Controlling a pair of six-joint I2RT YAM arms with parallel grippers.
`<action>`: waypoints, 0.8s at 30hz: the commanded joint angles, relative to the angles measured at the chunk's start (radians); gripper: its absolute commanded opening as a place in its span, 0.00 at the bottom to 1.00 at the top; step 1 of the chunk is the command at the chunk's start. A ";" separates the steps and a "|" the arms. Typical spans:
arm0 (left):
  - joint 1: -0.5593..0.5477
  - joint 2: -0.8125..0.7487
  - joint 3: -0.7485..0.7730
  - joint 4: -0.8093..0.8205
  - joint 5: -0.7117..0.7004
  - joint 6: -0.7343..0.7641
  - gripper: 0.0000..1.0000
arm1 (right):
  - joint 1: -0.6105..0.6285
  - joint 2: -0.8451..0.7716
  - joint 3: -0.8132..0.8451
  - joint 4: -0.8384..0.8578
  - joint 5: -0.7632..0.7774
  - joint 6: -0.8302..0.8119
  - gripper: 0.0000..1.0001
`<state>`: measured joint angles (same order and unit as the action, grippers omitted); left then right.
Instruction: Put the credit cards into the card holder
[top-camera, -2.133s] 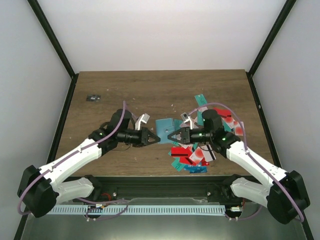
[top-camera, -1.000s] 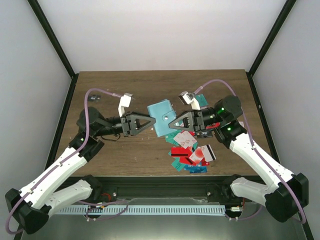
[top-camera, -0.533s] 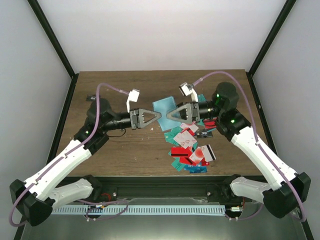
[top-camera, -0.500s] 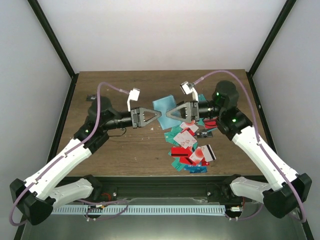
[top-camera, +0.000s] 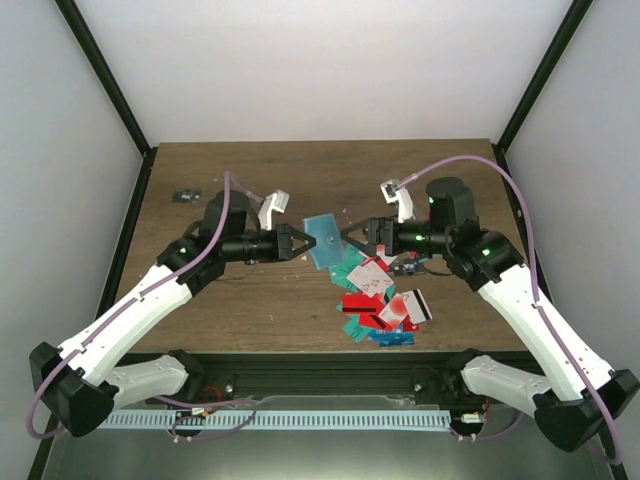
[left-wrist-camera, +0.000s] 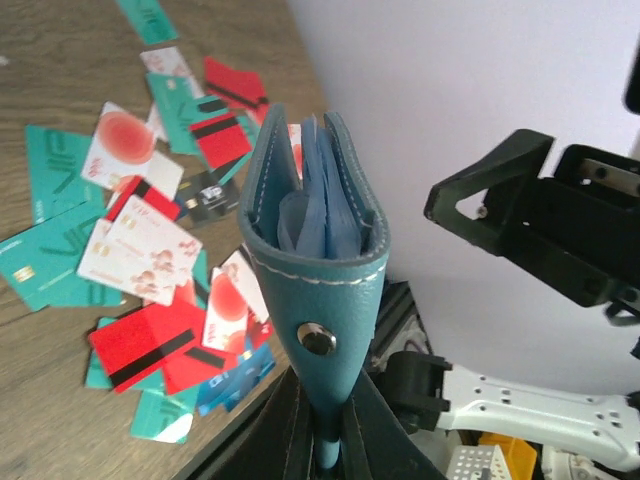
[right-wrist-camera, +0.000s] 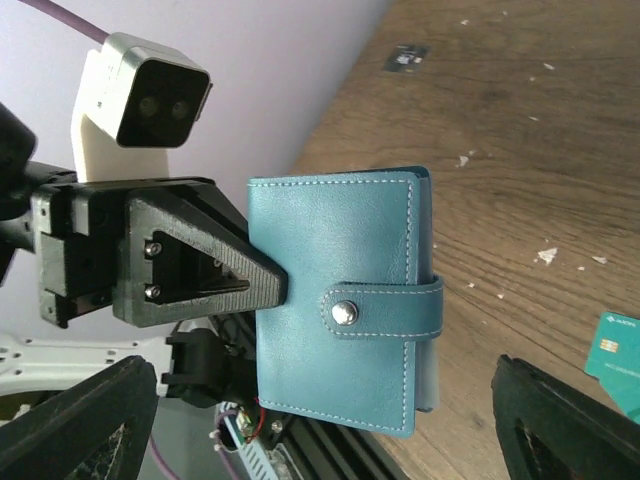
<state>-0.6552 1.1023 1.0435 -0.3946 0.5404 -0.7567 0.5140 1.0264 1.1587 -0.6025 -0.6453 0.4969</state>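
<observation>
The teal-blue card holder (top-camera: 322, 241) hangs above the table, its strap snapped closed (right-wrist-camera: 340, 312). My left gripper (top-camera: 298, 243) is shut on its edge, the middle of the holder's left side pinched between the black fingers (left-wrist-camera: 335, 405). From the left wrist view the holder (left-wrist-camera: 315, 250) shows lighter blue pockets at its top edge. My right gripper (top-camera: 352, 236) faces it from the right, open and holding nothing, its fingers wide to either side (right-wrist-camera: 325, 420). The credit cards (top-camera: 385, 298), red, teal, white and blue, lie scattered on the table (left-wrist-camera: 140, 260) below the right gripper.
A small dark object (top-camera: 187, 195) lies at the far left of the wooden table (top-camera: 250, 180). One teal card (right-wrist-camera: 620, 360) lies apart near the right gripper. Black frame posts stand at the table's back corners.
My left gripper closed on the card holder and my right gripper opened and let it go. Both arms rose, the right one backing off to the right.
</observation>
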 joint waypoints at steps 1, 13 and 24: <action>-0.001 0.024 0.070 -0.093 -0.031 0.051 0.04 | 0.051 0.048 0.078 -0.087 0.153 -0.043 0.93; -0.001 0.061 0.117 -0.155 -0.032 0.106 0.04 | 0.206 0.218 0.239 -0.224 0.384 -0.097 0.90; -0.001 0.067 0.100 -0.156 -0.011 0.108 0.04 | 0.223 0.262 0.203 -0.229 0.400 -0.103 0.84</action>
<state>-0.6552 1.1759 1.1355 -0.5591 0.5095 -0.6678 0.7254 1.2877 1.3533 -0.8223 -0.2653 0.4103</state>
